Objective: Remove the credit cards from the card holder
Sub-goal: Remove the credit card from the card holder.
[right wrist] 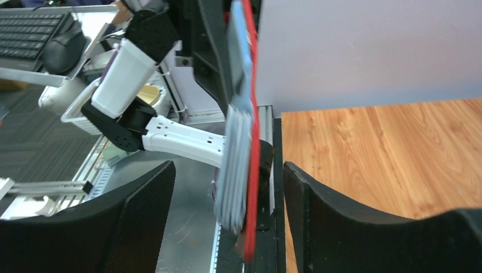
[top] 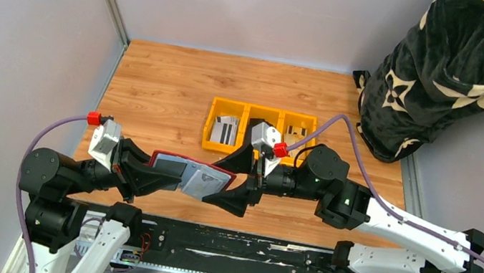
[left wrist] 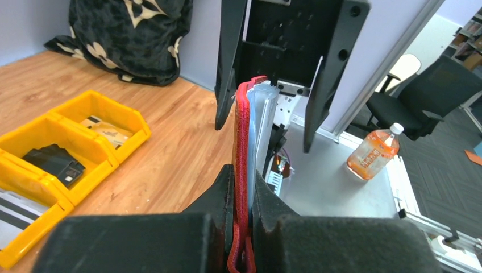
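Wood table [top: 159,88]; card holder [top: 190,176] sleeves-up, long axis left-right.

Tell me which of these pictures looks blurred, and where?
Right wrist view: the wallet is smeared at its lower end. Left wrist view: the left tool's near fingers look soft. Top view: sharp, evenly lit.

Left tool [left wrist: 243,190] is pinched shut; right tool [right wrist: 227,173] faces it, jaws spread wide.
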You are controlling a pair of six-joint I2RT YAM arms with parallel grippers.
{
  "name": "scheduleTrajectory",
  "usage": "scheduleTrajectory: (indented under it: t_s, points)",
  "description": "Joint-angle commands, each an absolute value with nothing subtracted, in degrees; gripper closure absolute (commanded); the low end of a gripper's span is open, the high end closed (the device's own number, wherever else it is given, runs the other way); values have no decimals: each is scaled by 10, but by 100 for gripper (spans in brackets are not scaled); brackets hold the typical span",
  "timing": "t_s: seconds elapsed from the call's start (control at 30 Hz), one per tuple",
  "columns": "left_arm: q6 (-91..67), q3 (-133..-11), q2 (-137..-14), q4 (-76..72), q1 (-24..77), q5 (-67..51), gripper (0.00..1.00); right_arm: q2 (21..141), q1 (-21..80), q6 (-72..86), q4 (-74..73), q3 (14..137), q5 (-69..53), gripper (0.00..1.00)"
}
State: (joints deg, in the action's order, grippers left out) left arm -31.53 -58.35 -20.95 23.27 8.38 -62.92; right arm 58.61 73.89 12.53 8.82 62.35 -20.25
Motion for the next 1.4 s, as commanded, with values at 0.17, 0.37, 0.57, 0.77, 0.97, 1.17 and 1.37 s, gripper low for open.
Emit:
scheduleTrajectory:
  t_s: [0.17, 0.37, 0.57, 0.77, 0.97, 1.17, 1.37]
  points:
    - [-268, -613, -237, 288, 83, -680, 100, 690, 702, 66, -44, 780, -349, 30]
    - [-203, -642, -253, 360, 83, -679, 100, 717, 671, 104, -48, 789, -431, 61]
    - [-205, -643, -265, 363, 83, -682, 66, 714, 660, 121, -35, 781, -461, 98]
    - [-251, -622, -266, 330, 83, -701, 40, 692, 636, 179, 60, 731, -478, 100]
    - [-336, -603, -263, 249, 83, -713, 57, 669, 630, 221, 155, 671, -484, 100]
    - [-348, -606, -266, 240, 83, -707, 77, 667, 629, 253, 214, 647, -497, 100]
    - [-365, -604, -262, 228, 83, -687, 100, 663, 627, 256, 239, 634, -495, 76]
